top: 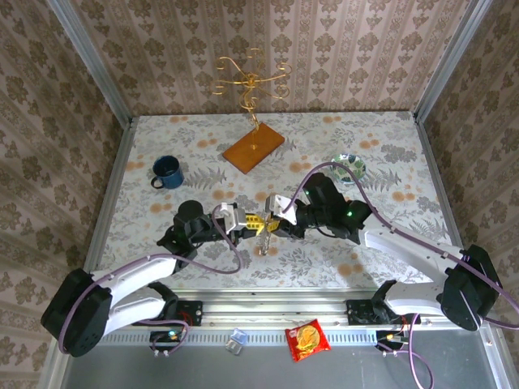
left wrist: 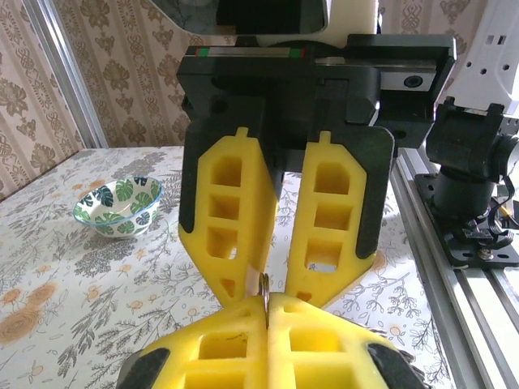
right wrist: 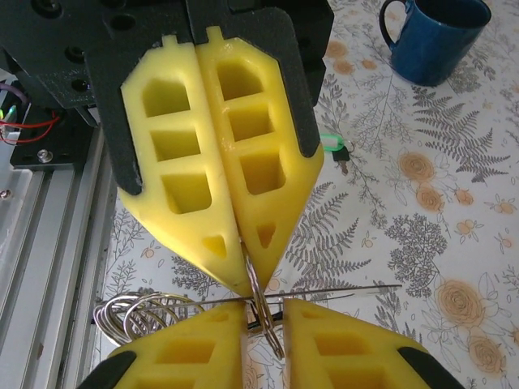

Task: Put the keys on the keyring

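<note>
Yellow pads meet over the middle of the floral worktop [top: 203,138], where we see the two arms nose to nose. The left gripper [right wrist: 243,279] is clamped tight on the keyring [right wrist: 349,288], its pads pressed together with the thin silvery wire pinched between the tips. The hoop is held up off the worktop and, from the right wrist, we see it nearly edge-on as a fine line running off to the right. The right gripper [right wrist: 263,322] faces it with its jaws a little apart. The wire passes through the narrow gap between them, and we cannot tell whether either pad touches it. Beside the right gripper's pads sits a cluster of smaller wire loops [right wrist: 138,312], possibly coiled onto the same ring, though the view is too close to be sure.

Neither key is on the ring. The keys [right wrist: 327,143] lie together flat on the worktop, one with a green head and the other dark, between the grippers and the blue mug [right wrist: 438,40]. The mug stands upright, well apart from the hoop. A green-patterned bowl [left wrist: 117,207] rests further back on the right side. At the rear, a gold wire stand [top: 251,81] rises from its wooden base [top: 254,147].
</note>
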Controlling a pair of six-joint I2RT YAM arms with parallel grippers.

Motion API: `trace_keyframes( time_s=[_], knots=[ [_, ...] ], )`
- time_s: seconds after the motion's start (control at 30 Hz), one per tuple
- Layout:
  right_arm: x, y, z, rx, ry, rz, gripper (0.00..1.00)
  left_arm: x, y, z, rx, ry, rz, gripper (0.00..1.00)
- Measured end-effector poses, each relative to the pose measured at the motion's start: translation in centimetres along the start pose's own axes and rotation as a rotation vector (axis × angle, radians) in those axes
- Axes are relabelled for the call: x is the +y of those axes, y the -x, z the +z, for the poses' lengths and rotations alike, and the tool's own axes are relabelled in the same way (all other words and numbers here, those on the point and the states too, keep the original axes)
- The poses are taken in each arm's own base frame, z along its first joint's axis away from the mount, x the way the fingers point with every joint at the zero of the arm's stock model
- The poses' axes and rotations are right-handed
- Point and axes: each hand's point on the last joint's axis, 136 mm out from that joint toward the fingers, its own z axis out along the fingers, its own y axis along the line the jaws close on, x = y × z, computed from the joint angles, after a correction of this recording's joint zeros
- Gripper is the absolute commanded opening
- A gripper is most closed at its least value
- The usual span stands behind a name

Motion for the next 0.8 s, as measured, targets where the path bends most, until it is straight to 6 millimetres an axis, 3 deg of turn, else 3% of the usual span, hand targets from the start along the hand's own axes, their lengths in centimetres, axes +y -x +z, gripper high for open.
trace_keyframes(
  time_s=[0.27,0.37,0.63,0.8],
  knots=[
    [0.1,0.0,-0.1,-0.005,0.013,0.009,0.0,0.0,-0.1,0.0,-0.003,-0.001,-0.004,0.0],
    [0.2,0.0,-0.1,-0.004,0.016,0.001,0.0,0.0,-0.1,0.0,-0.003,0.0,-0.002,0.1],
    [0.4,-0.9,0.0,0.079,0.048,-0.017,0.0,0.1,-1.8,-0.1,0.081,0.011,-0.007,0.13],
    [0.3,-0.8,0.1,0.161,0.054,-0.07,0.0,0.4,-1.6,0.1,0.117,0.01,0.019,0.13]
  ],
)
